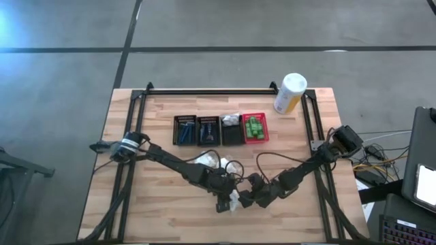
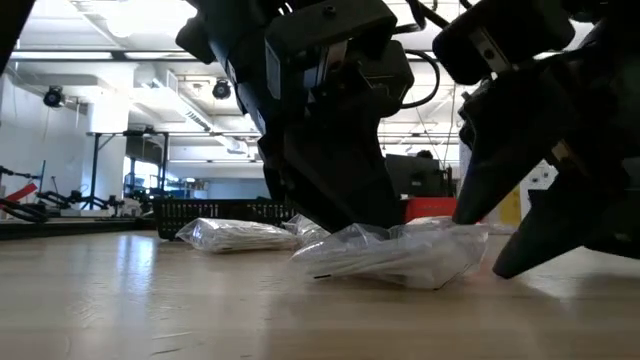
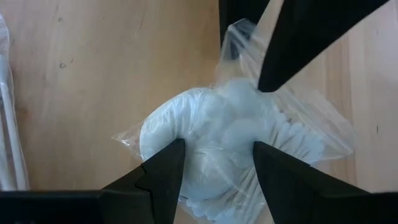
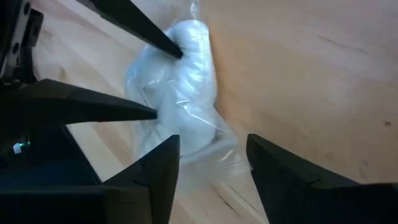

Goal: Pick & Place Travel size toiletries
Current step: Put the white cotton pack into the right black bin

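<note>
A white puffy bundle in a clear plastic bag point(image 1: 235, 198) lies on the wooden table near its front edge. My left gripper point(image 3: 217, 155) comes at it from the left and is part open around it. My right gripper point(image 4: 214, 146) comes from the right. It is open, with its fingers on either side of the bag's plastic end point(image 4: 217, 158). In the low view the bag point(image 2: 400, 255) rests on the tabletop under both grippers. A second white bundle point(image 1: 206, 160) lies farther back. My left gripper has the bundle's puffy middle point(image 3: 208, 140) between its two fingers, slanting down from the table's left. The bag bulges out past the fingers on both sides, and its underside rests on the table. My right gripper's fingers point(image 4: 165, 155) stand close against the bag's end; whether they touch it I cannot tell.
Three black baskets point(image 1: 208, 129) and a red one point(image 1: 255, 128) holding green bottles stand in a row toward the far edge. A white-and-yellow canister point(image 1: 289, 93) stands at the far right. Another clear bag point(image 3: 6, 112) lies beside the left gripper. Bare wood lies left and right.
</note>
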`<action>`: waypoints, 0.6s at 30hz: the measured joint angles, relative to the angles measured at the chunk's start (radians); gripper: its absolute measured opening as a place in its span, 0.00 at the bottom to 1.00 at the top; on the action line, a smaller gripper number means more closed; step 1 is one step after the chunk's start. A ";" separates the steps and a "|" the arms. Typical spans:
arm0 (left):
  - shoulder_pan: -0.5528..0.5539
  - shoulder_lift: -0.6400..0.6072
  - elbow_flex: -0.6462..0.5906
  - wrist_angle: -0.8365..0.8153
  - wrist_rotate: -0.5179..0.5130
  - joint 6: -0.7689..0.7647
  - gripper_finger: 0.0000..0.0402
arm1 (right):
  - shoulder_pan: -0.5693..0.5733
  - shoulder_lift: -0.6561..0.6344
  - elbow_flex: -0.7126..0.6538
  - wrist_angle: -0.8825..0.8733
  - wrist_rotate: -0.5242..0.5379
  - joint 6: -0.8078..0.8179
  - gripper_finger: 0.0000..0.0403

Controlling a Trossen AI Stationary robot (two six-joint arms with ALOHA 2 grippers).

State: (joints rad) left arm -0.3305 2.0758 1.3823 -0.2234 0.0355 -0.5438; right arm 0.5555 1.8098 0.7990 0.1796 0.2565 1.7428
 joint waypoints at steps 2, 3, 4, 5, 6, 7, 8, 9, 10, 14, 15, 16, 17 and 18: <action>0.000 0.000 0.000 0.005 0.013 0.000 0.50 | -0.005 0.001 0.000 0.001 0.001 0.002 0.42; 0.000 0.000 0.000 0.008 0.020 0.000 0.50 | -0.009 0.001 0.000 0.006 0.001 0.002 0.41; 0.000 0.000 0.000 0.012 0.026 0.000 0.50 | -0.013 0.001 0.000 0.009 0.002 0.000 0.39; 0.000 0.001 0.000 0.015 0.031 -0.001 0.50 | -0.017 0.001 0.000 0.011 0.002 -0.005 0.37; 0.000 0.001 0.000 0.017 0.034 -0.001 0.50 | -0.021 0.001 0.000 0.018 0.003 -0.014 0.35; 0.000 0.001 0.000 0.020 0.034 -0.001 0.50 | -0.025 0.001 0.000 0.026 0.003 -0.022 0.33; -0.001 0.001 0.000 0.022 0.035 -0.001 0.50 | -0.029 0.001 -0.001 0.037 0.003 -0.029 0.31; -0.001 0.001 0.000 0.024 0.038 -0.001 0.50 | -0.031 0.001 -0.001 0.049 0.003 -0.039 0.29; -0.002 0.001 0.000 0.027 0.042 -0.004 0.50 | -0.034 0.001 -0.001 0.060 0.003 -0.046 0.27; -0.003 -0.003 -0.001 0.037 0.046 -0.031 0.50 | -0.038 0.001 -0.001 0.078 0.001 -0.068 0.17; -0.003 -0.009 -0.002 0.036 0.047 -0.036 0.50 | -0.038 0.001 -0.001 0.078 -0.004 -0.068 0.14; -0.003 -0.011 -0.002 0.036 0.046 -0.041 0.50 | -0.038 0.001 -0.001 0.079 -0.011 -0.069 0.12; -0.003 -0.017 -0.003 0.036 0.040 -0.042 0.50 | -0.038 0.001 -0.001 0.079 -0.016 -0.073 0.09; -0.004 -0.024 -0.003 0.034 0.032 -0.045 0.50 | -0.038 0.001 -0.001 0.079 -0.019 -0.078 0.07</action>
State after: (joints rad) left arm -0.3342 2.0519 1.3790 -0.1892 0.0675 -0.5890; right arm 0.5175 1.8107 0.7982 0.2584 0.2377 1.6643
